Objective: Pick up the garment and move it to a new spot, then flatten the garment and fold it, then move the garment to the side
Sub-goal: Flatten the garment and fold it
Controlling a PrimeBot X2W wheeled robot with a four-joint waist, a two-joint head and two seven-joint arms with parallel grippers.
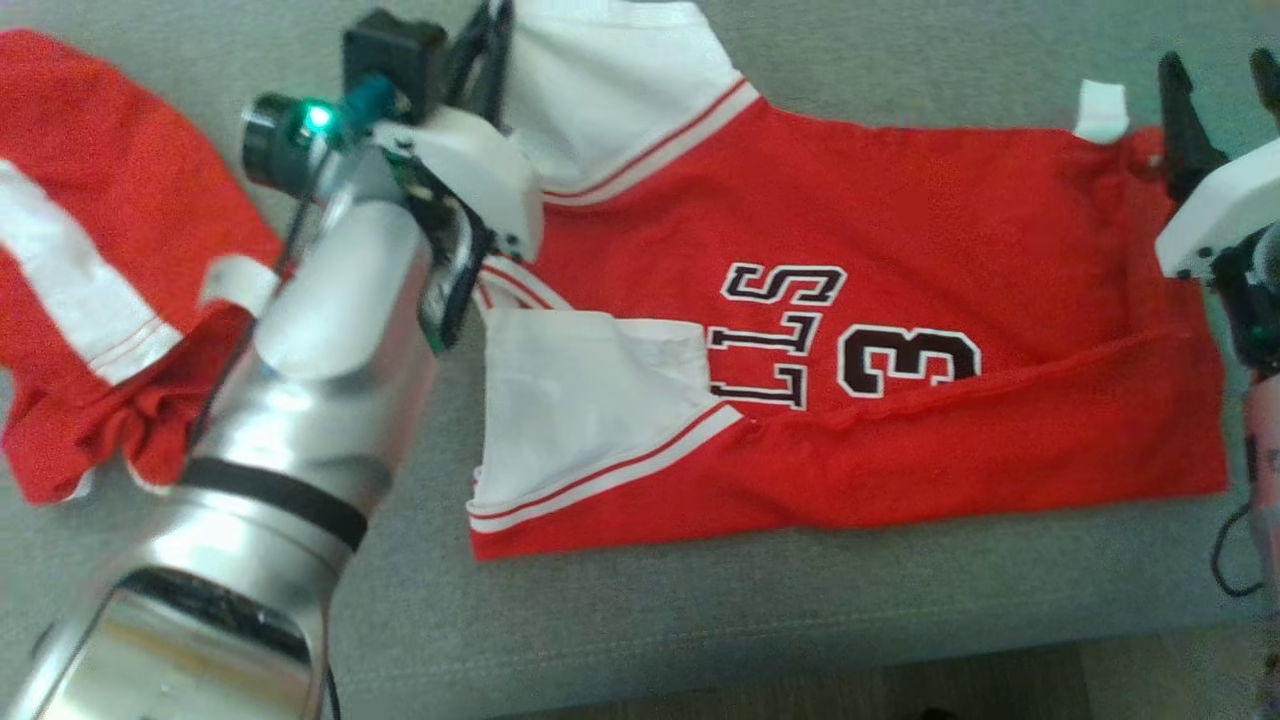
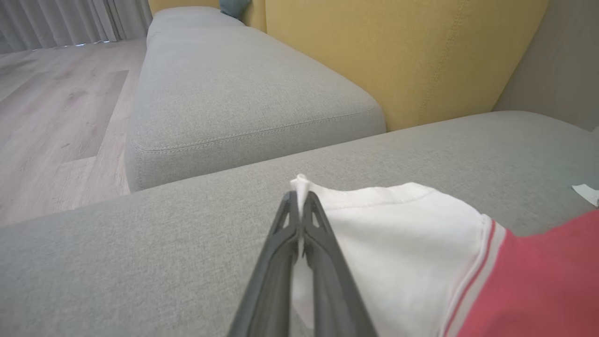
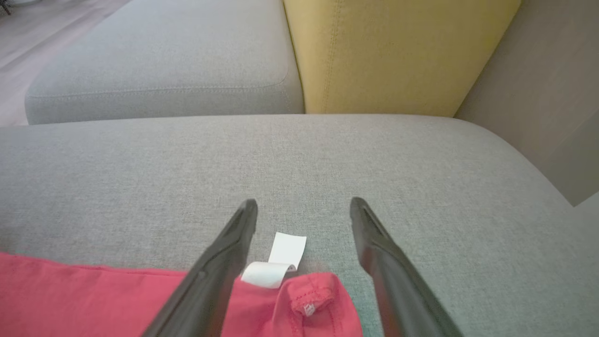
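The garment [image 1: 900, 250] is a red jersey with white sleeves and dark lettering, lying spread on the grey sofa cushion [image 1: 700, 600], its lower part folded up. My left gripper [image 1: 490, 35] reaches to the far white sleeve [image 2: 398, 234]. In the left wrist view that gripper [image 2: 299, 196] is shut on the sleeve's edge, and a small tip of white cloth sticks up between the fingertips. My right gripper [image 1: 1220, 90] stands open at the jersey's far right corner. Between its fingers [image 3: 304, 206] lie the white tag [image 3: 281, 260] and the red hem corner [image 3: 309, 299], untouched.
A second red and white garment [image 1: 100, 250] lies crumpled at the left, partly behind my left arm. A yellow backrest [image 2: 398, 61] rises behind the cushion, another grey cushion [image 2: 234, 93] lies beyond, with wood floor [image 2: 56, 117] beside it. The cushion's front edge [image 1: 700, 650] is near.
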